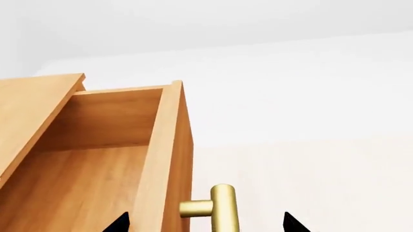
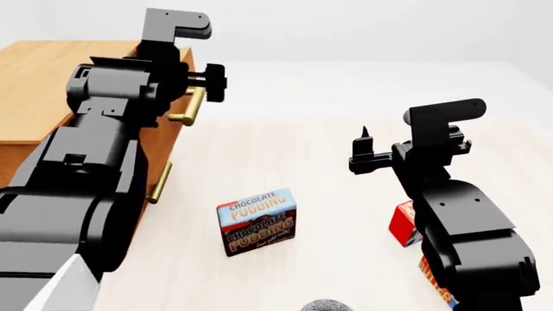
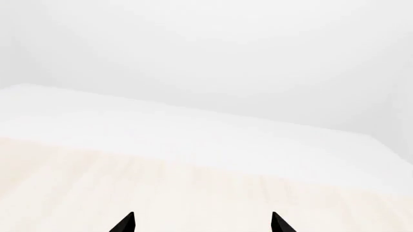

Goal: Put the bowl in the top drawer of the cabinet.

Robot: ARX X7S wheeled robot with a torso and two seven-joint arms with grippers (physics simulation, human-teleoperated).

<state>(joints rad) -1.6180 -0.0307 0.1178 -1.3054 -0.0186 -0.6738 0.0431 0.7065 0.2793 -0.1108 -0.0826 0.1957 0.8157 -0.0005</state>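
Straddling the top drawer's (image 1: pixel 96 145) brass handle (image 1: pixel 223 208) with my left gripper (image 1: pixel 203 223) unclenched; right gripper (image 3: pixel 201 223) idle, spread, empty.

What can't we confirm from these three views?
- Bowl: head view, only a speckled sliver; the bottom edge cuts it off.
- Top drawer floor: left wrist view, near part cut off.
- Lower drawer: head view, the left arm covers all but its handle.
- Red box: head view, the right arm covers most.
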